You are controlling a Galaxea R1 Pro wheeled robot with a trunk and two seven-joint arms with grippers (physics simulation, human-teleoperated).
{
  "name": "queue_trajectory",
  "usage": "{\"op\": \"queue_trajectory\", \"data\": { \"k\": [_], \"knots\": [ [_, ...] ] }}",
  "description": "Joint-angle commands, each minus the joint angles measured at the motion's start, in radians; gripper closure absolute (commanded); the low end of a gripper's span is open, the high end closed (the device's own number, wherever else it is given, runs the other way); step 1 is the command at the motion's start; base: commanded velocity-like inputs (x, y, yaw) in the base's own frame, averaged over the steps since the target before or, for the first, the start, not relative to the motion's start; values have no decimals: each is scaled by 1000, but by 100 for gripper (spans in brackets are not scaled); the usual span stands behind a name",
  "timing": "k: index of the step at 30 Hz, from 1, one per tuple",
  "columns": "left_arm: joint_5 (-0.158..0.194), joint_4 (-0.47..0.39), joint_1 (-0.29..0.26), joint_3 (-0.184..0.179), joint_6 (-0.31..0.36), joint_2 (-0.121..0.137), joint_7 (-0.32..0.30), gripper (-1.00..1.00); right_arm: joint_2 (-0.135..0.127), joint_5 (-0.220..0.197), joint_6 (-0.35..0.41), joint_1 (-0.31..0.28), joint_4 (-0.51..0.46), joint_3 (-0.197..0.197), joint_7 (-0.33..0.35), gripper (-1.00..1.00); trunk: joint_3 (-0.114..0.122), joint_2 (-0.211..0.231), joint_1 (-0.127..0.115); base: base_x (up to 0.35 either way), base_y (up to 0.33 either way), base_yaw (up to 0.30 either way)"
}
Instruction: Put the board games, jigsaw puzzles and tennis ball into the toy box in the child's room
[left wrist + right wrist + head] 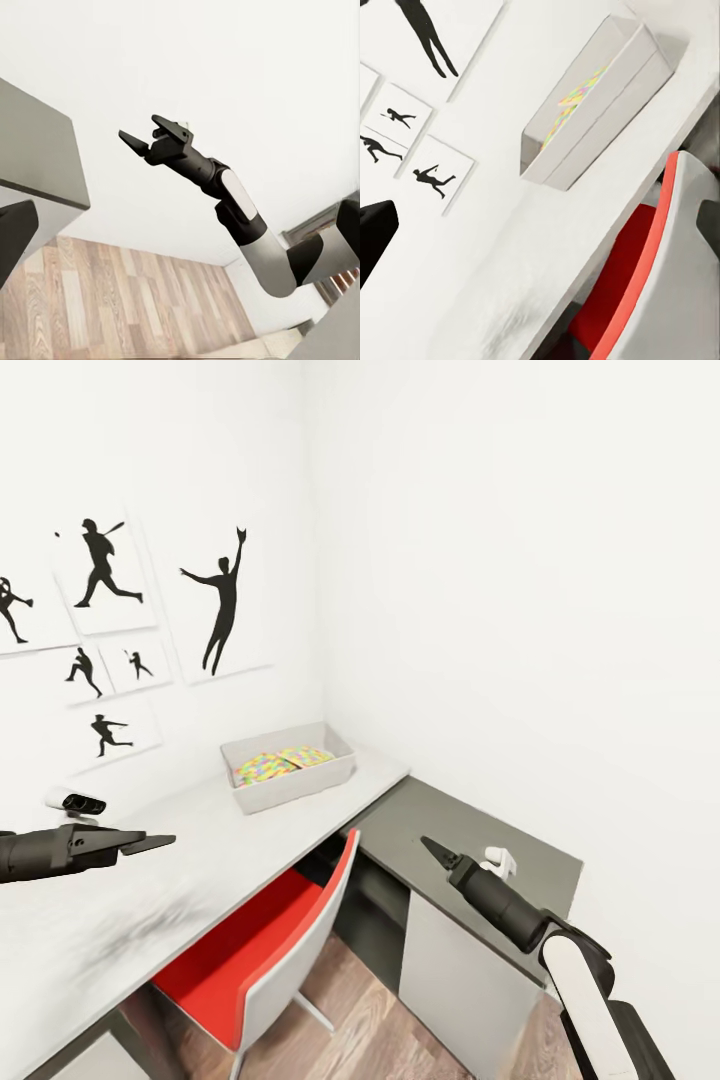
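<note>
The light grey toy box [287, 785] stands on the pale table [210, 860] near the wall corner. Two jigsaw puzzles [263, 768] [306, 756] lie flat side by side inside it, and the right wrist view shows the toy box [607, 112] with a puzzle [577, 94] in it. My left gripper [158, 840] hovers open and empty over the table, well short of the box. Above the lower dark grey section, my right gripper [428, 845] [137, 126] is open and empty. The board games, the tennis ball and the bed are out of view.
A red and white chair [270, 940] is tucked under the table between my arms. A small white camera [498, 860] sits on my right gripper. A small black and white camera sits on my left gripper.
</note>
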Motion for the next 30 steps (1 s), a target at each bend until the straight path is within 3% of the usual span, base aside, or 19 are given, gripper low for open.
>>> {"op": "queue_trajectory", "data": {
  "k": [1, 14, 23, 30],
  "knots": [
    [1, 0, 0, 0, 11, 1, -3, -100, 0, -2, 6, -1, 0, -1, 2, -100, -2, -2, 1, -2, 1, -284],
    [-1, -1, 0, -1, 11, 1, -3, -100, 0, -2, 6, -1, 0, -1, 2, -100, -2, -2, 1, -3, 0, -284],
    [-1, -1, 0, -1, 11, 1, -3, -100, 0, -3, 6, -1, 3, -1, 2, -100, -2, -2, 1, -197, 47, -284],
    [-1, -1, 0, -1, 11, 1, -3, -100, 0, -3, 6, -1, 4, -1, 2, -100, -2, -2, 1, -38, 8, -284]
  ]
}}
